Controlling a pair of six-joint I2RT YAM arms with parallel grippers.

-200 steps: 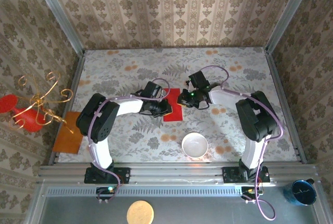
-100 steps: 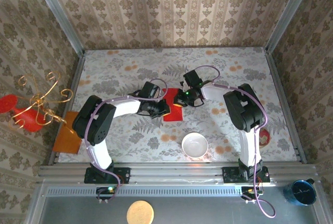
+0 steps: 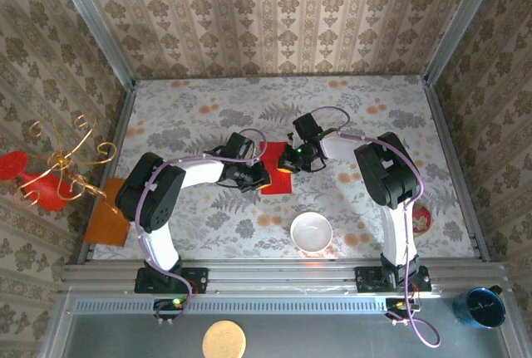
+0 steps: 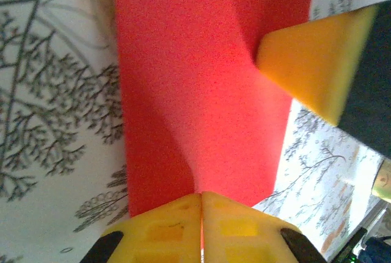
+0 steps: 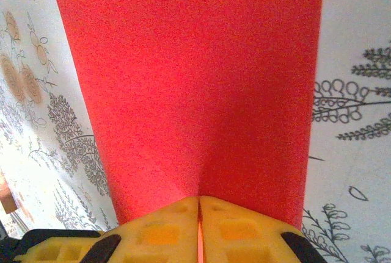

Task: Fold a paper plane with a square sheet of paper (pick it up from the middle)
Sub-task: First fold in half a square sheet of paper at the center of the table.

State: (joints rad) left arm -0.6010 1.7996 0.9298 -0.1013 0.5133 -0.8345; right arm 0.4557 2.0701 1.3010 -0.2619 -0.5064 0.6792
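Since the left fingers point(image 4: 165, 229) and the right fingers point(image 5: 156, 232) are each pinched tight on an edge of the square sheet of paper point(image 3: 274, 183) in the middle of the desk point(image 3: 191, 109), they should lift together, slowly, so it does not tear.

White bowl point(image 3: 311, 231) sits near the front edge — orange-brown board point(image 3: 109, 221) lies far left.

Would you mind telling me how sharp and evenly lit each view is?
Top external: sharp, the white bowl bright but clear. Left wrist: the red paper grainy, shadowed beside its raised ridge. Right wrist: same grain, tablecloth print legible.
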